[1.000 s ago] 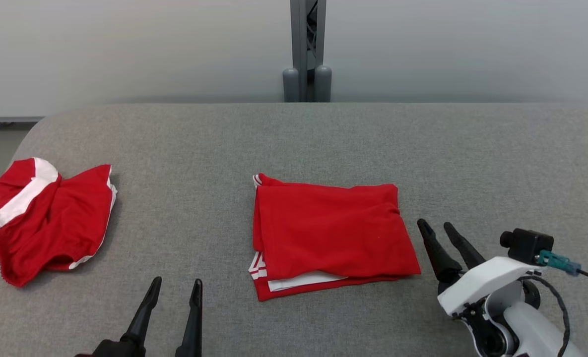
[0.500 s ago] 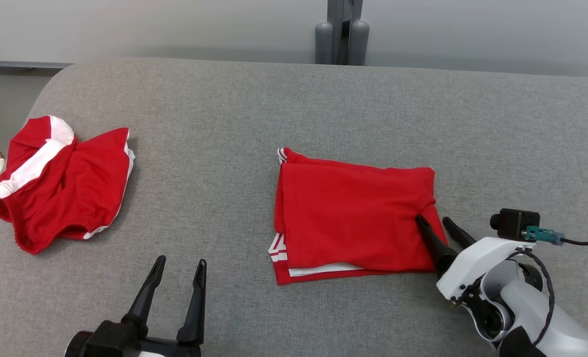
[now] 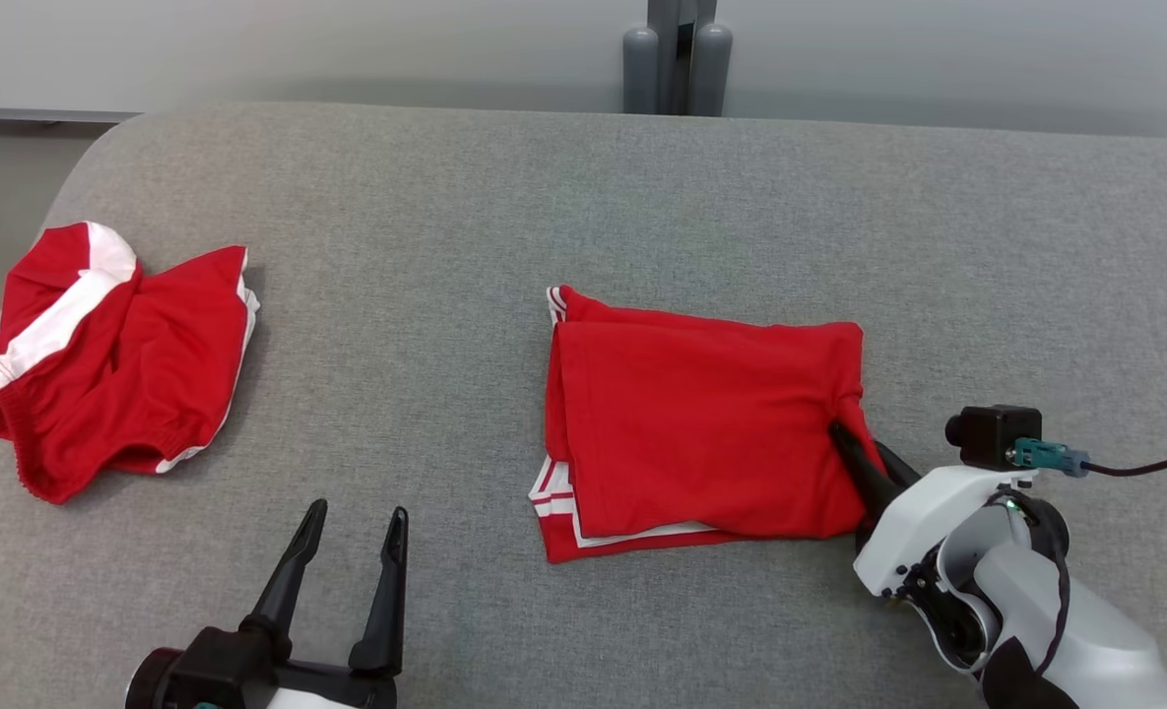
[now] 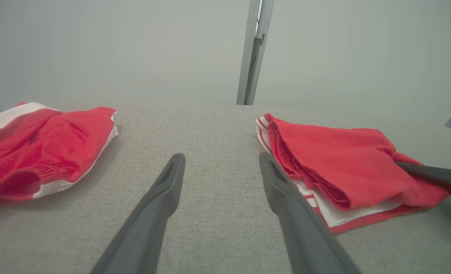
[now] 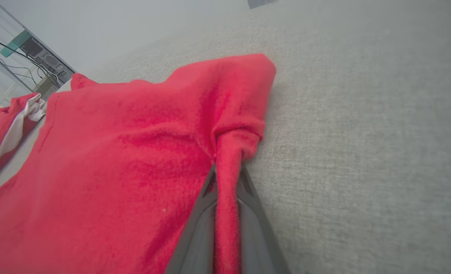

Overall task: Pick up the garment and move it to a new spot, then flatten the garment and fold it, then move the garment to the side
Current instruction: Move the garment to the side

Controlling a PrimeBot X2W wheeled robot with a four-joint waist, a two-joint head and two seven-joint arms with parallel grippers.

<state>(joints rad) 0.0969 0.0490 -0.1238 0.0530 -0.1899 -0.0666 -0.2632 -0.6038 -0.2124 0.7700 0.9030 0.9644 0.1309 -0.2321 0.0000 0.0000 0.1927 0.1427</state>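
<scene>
On the grey table the folded red garment is lying centrally; soft, light and limp, it is probably needing a hold through every layer at an edge. The right gripper is pinching its bunched right edge, the left gripper hovering wide and empty; the caught layers are hidden.

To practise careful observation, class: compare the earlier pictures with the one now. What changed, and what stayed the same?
The right gripper moved left onto the right edge of the folded garment and shut on it, bunching the cloth there. The head camera also shifted. The left gripper stayed open and holds nothing. The crumpled garment stayed where it lay at the left.
</scene>
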